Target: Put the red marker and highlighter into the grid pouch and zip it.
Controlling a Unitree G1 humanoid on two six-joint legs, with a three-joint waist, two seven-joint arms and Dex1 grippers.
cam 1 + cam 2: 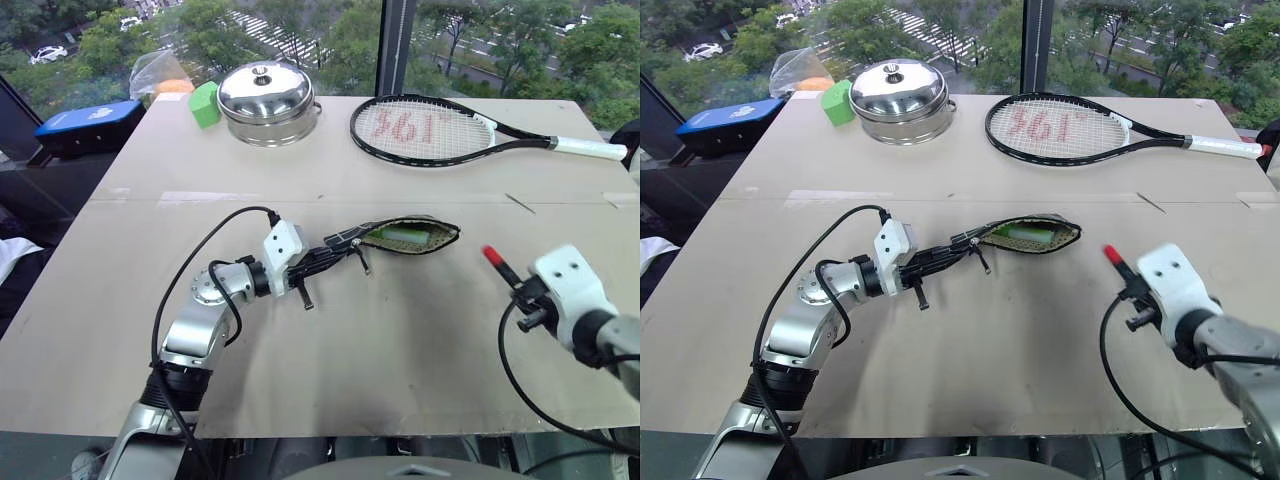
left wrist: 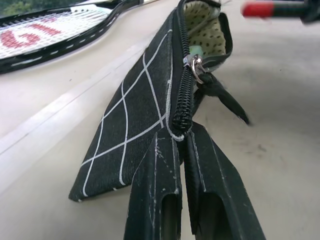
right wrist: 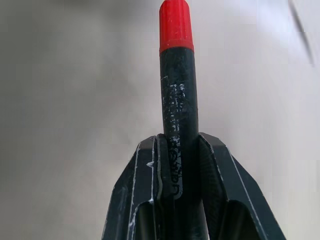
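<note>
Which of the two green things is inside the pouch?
The light-green highlighter, lying inside the open black grid pouch; the green foam block sits far off beside the steel pot.

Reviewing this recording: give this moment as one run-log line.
left end effector: shut on grid pouch | highlighter: inside pouch | right end effector: shut on red marker

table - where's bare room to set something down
Bare: the wide front strip of the cardboard-covered table between both arms, and the band between the black grid pouch and black tennis racket. Crowded: back-left corner, by the steel lidded pot and green block.
</note>
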